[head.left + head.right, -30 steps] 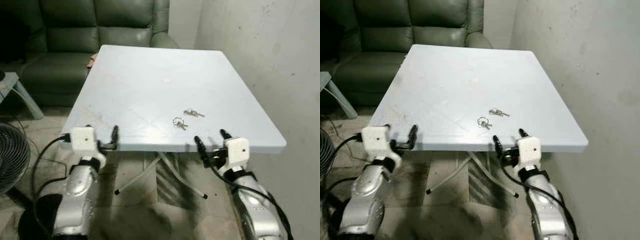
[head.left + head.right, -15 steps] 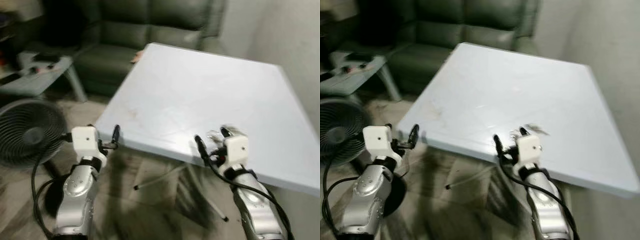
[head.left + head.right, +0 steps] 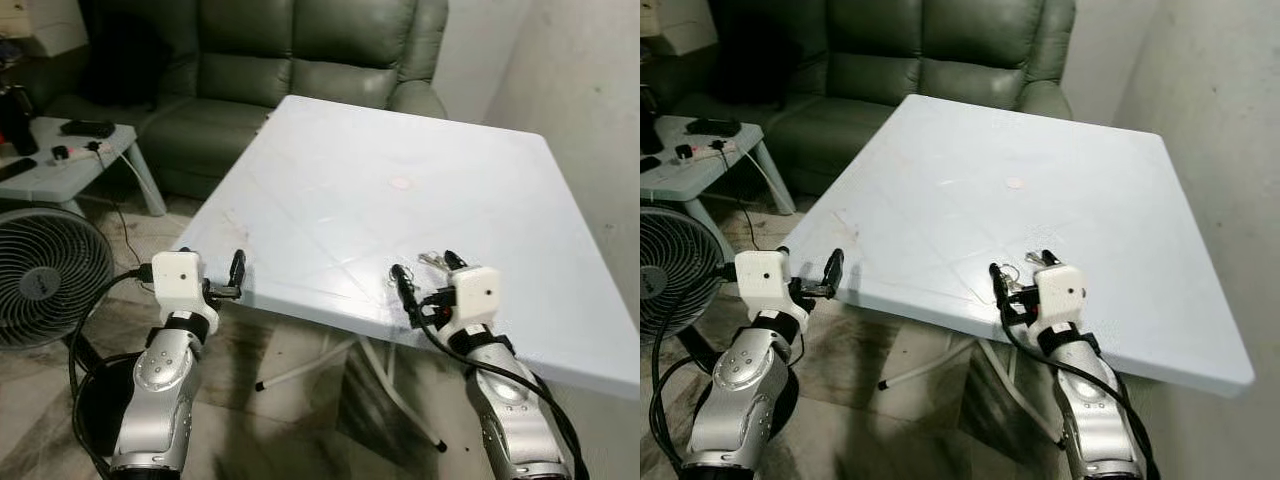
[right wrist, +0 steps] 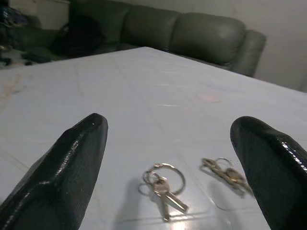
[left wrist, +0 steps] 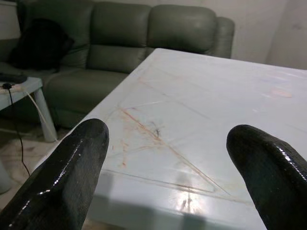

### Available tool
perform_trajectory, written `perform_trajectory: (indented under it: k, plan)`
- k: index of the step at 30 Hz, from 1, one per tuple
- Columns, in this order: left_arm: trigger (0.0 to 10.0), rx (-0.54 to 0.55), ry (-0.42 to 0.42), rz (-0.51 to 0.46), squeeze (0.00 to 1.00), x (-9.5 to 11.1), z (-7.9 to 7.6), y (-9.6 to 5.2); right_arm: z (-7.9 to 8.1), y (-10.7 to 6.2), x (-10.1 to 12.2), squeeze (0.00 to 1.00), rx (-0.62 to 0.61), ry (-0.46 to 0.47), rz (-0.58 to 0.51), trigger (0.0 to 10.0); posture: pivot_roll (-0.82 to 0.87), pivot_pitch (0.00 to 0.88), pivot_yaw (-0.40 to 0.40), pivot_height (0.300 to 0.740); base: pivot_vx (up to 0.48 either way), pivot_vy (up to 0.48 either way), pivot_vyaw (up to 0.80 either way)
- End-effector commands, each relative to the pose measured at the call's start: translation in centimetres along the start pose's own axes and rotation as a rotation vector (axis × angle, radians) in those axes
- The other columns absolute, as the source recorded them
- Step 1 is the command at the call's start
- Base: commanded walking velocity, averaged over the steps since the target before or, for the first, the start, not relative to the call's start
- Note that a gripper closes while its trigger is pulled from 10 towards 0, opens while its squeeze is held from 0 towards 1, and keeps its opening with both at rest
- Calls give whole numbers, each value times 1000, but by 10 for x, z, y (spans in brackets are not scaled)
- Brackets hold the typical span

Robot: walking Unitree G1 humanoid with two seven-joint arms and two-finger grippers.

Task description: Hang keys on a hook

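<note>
Two small sets of silver keys lie near the front edge of the white table (image 3: pixel 400 150). One set on a round ring (image 4: pixel 163 184) is closest to me; the other set (image 4: pixel 224 172) lies just beside it. My right gripper (image 4: pixel 168 122) is open at the table's edge, fingers either side of the keys and a short way back from them. In the right eye view the ring set (image 3: pixel 1011 271) peeks out between the fingers of the right gripper (image 3: pixel 1020 272). My left gripper (image 3: pixel 212 272) is open at the table's front left corner, holding nothing.
A dark green sofa (image 3: pixel 300 60) stands behind the table. A floor fan (image 3: pixel 40 280) and a low grey side table (image 3: pixel 60 160) with small items are at the left. A plain wall (image 3: pixel 590 110) runs along the right. Table legs (image 3: pixel 300 370) cross underneath.
The camera has swung and shifted, so the table now sits further right and the fan and side table are in view. Both arms have moved too; the right gripper is now close to the keys.
</note>
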State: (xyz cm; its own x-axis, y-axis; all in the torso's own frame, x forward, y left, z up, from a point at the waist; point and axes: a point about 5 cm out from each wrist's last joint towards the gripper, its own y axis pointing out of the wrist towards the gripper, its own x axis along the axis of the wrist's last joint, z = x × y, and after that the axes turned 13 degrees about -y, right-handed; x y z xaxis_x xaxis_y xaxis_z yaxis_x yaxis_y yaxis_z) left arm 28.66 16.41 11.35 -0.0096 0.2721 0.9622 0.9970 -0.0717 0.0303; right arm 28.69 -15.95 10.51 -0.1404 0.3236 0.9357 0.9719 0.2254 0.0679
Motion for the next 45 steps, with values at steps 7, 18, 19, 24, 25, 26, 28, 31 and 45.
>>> perform_trajectory:
  k: [7,18,19,24,25,26,28,31,45]
  plan:
    - [10000,-37,27,19,0,-3,-5,-3,-12,7,-5,0,-60,-55,76,10000,44,0,-36,740,0,0,0]
    - [10000,-104,31,22,0,-4,-15,-4,-13,15,-3,0,-1,-45,87,10000,46,0,-41,740,0,0,0]
    - [10000,-123,34,24,0,-5,-18,-5,-14,16,-3,0,15,-50,83,10000,47,0,-42,740,0,0,0]
    - [10000,-215,51,38,0,-7,-35,-7,-20,26,-1,0,88,-9,68,10000,59,0,-48,740,0,0,0]
    - [10000,-243,57,44,0,-7,-40,-8,-22,30,0,0,102,-8,63,10000,62,0,-47,740,0,0,0]
    - [10000,-262,57,46,0,-7,-43,-8,-24,32,1,0,111,-14,58,10000,63,0,-48,740,0,0,0]
    - [10000,-286,60,52,0,-7,-47,-9,-26,38,4,0,135,-3,51,10000,63,0,-47,740,0,0,0]
    - [10000,-310,63,61,0,-9,-53,-12,-28,46,10,0,217,-19,19,10000,59,0,-48,740,0,0,0]
    - [10000,-319,30,81,0,-12,-66,-23,-47,60,1,0,423,-105,92,10000,67,21,-68,740,0,0,0]
